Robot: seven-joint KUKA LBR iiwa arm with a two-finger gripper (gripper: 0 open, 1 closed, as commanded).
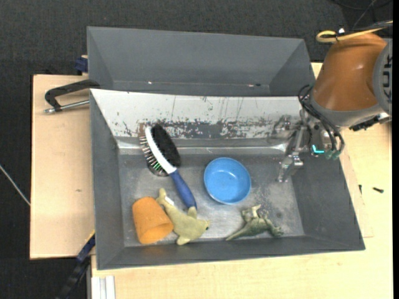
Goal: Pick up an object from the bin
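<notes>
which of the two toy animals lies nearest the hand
The green dinosaur, front right; the tan soft toy lies farther from the hand, left of it beside the orange cup.

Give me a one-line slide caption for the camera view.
Gripper over bare floor at grey metal bin's right, apart from round blue plastic bowl and green toy dinosaur.

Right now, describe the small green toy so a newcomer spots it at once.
In the grey bin, find the blue bowl mid-floor. Below-right of it, by the near wall, lies the green dinosaur figure. It is the only green thing, thin and long-tailed, unlike the orange cup and tan plush further left.
</notes>
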